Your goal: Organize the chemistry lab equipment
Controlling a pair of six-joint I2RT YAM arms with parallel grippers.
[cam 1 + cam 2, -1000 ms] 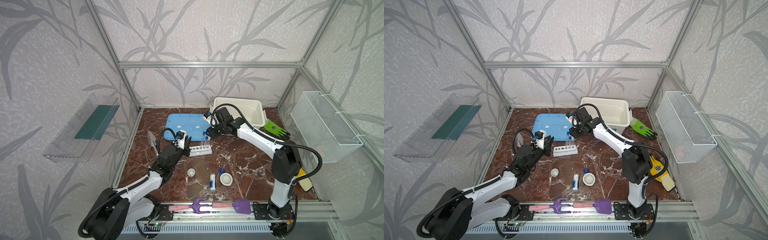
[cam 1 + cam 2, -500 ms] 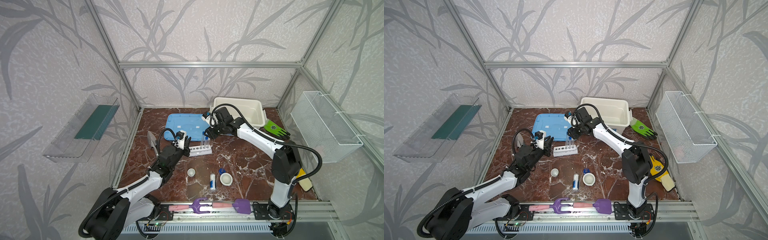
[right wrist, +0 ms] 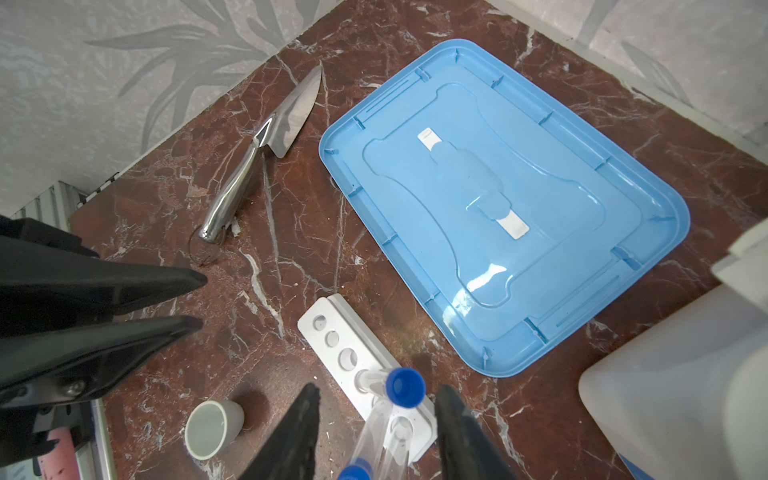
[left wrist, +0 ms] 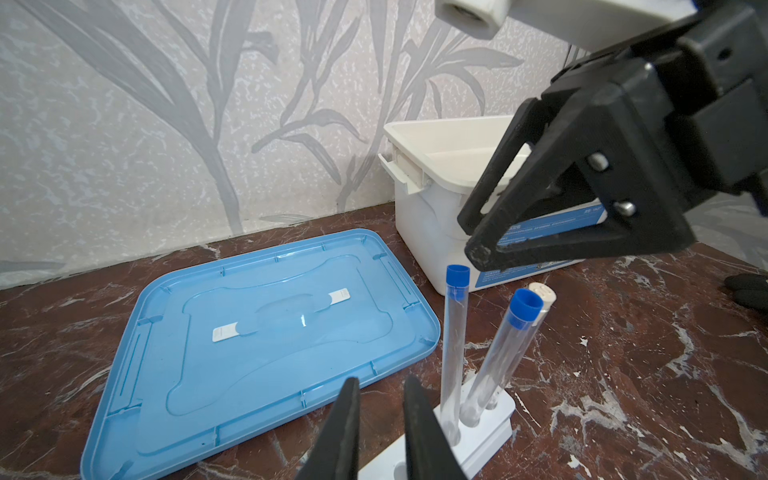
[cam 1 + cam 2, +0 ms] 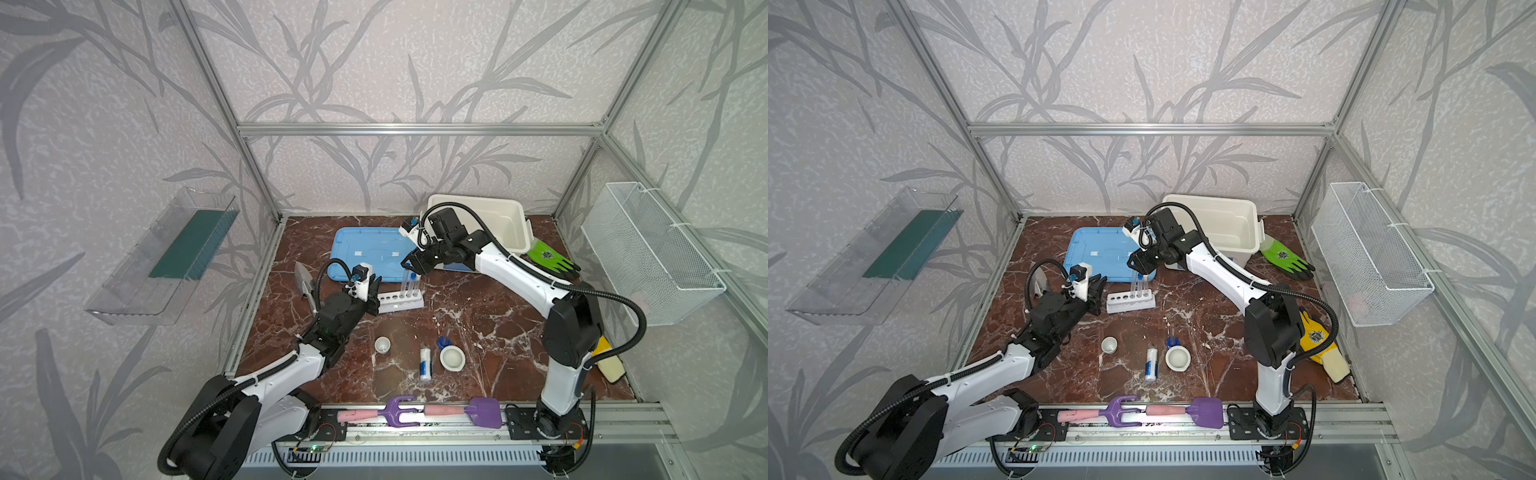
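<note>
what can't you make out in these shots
bottle label: too small to read in both top views.
small blue piece beside the bowl: too small in both top views to identify.
cream-tipped rod in the rack: left wrist view, its body hidden behind a tilted test tube.
pinkish thing in the wire basket: blurred behind the mesh in both top views.

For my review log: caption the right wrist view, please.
Open right gripper above two blue-capped test tubes in the white rack, beside the blue lid.
</note>
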